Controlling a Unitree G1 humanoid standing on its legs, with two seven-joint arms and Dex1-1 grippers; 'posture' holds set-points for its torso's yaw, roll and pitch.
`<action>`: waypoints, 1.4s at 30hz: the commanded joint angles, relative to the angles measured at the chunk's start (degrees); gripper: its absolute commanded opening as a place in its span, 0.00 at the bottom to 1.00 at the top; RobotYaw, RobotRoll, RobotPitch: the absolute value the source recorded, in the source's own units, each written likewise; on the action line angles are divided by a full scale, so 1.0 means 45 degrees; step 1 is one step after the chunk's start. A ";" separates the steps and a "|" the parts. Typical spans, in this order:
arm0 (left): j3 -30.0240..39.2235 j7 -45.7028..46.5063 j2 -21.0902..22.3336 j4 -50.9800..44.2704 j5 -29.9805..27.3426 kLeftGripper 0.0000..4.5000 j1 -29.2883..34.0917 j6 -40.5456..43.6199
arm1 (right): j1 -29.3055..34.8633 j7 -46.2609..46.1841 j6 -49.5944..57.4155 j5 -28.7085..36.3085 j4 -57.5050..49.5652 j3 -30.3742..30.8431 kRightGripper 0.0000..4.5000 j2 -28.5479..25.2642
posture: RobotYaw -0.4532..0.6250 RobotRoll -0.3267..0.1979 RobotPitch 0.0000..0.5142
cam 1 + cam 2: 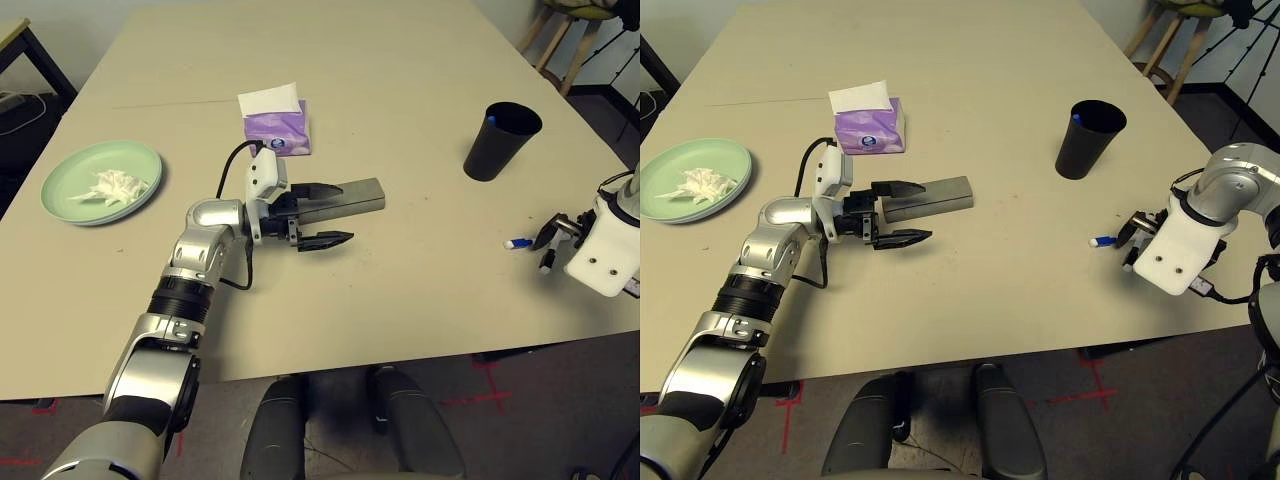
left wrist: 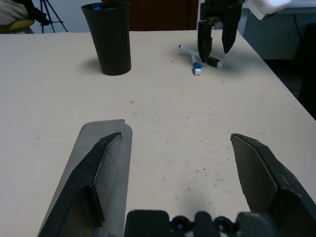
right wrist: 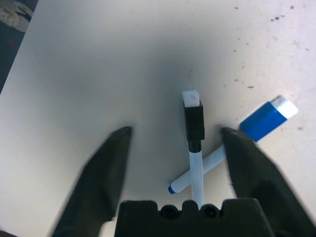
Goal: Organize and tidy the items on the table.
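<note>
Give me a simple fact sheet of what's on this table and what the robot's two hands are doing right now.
Surface: large beige table
Plate: pale green plate at the robot's left, crumpled white tissue on it
Tissue pack: purple tissue pack, white sheet sticking out
Cup: black cup, something blue inside
Case: grey glasses case lying flat
Pens: two crossed pens, black-capped pen over blue-capped pen
Left gripper: open, one finger lying over the case
Right gripper: pointing down, fingers apart around the pens
</note>
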 commanded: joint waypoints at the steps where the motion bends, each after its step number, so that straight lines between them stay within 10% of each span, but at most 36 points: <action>1: 0.0012 0.0016 0.0028 -0.0180 -0.0023 1.00 0.0107 -0.0056 | -0.0200 -0.0284 -0.0186 -0.0435 0.0189 0.0251 0.52 -0.0067 | 0.52 0.62 0.41; 7: 0.0001 -0.0005 0.0023 -0.0147 -0.0009 1.00 0.0068 -0.0088 | -0.0350 -0.0499 -0.0248 -0.0743 0.0317 0.0429 0.01 -0.0049 | 0.52 0.62 0.40; 21: 0.0017 -0.0094 0.0067 0.0070 0.0023 1.00 -0.0199 -0.0173 | -0.0235 0.0514 -0.0306 0.0349 0.0421 0.0281 0.01 -0.0016 | 0.51 0.62 0.35; 34: 0.0026 -0.0108 0.0108 0.0129 0.0018 1.00 -0.0282 -0.0180 | 0.0132 0.1461 0.0135 0.1145 0.0159 0.0222 1.00 0.0032 | 0.52 0.62 0.36; 42: 0.0039 -0.0057 0.0151 0.0044 0.0008 1.00 -0.0221 -0.0143 | 0.0212 0.1543 0.0226 0.1135 0.0152 0.0267 1.00 0.0065 | 0.52 0.62 0.37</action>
